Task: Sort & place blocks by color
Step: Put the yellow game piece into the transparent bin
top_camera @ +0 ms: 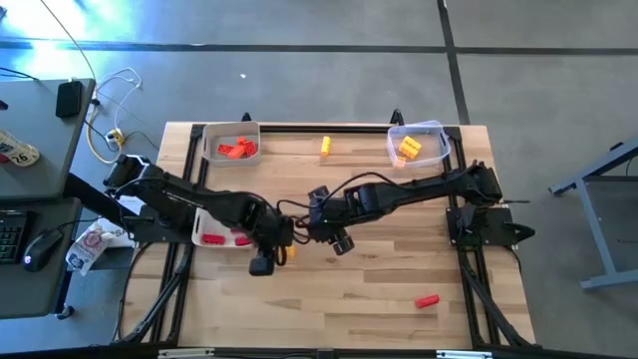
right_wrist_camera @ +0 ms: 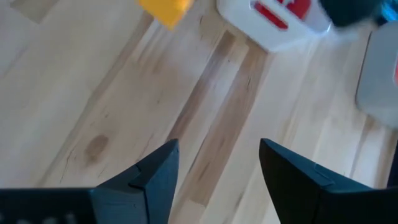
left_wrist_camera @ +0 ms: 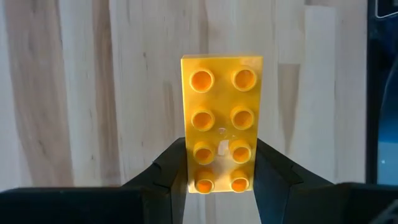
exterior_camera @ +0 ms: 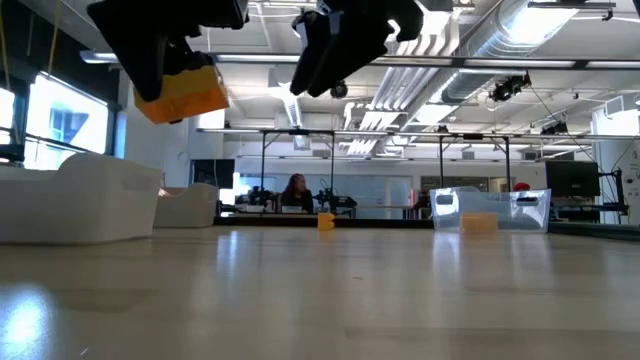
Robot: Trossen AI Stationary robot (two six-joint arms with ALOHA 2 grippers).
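Left tool [left_wrist_camera: 214, 180] clamped on a yellow-orange block [left_wrist_camera: 221, 121] above mid-worktop [top_camera: 379, 289], right tool [right_wrist_camera: 217, 168] just beside it, fingers apart and empty.

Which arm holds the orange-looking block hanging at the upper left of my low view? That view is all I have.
Observer: The left gripper. Its wrist view shows both fingers clamped on the sides of a yellow block with eight studs.
Operator: And the gripper beside it?
Observer: The right gripper is open, with only bare table between its fingers.
Operator: Any loose blocks I can't see?
Observer: A red block lies alone on the table, on the right arm's side, in the high view.
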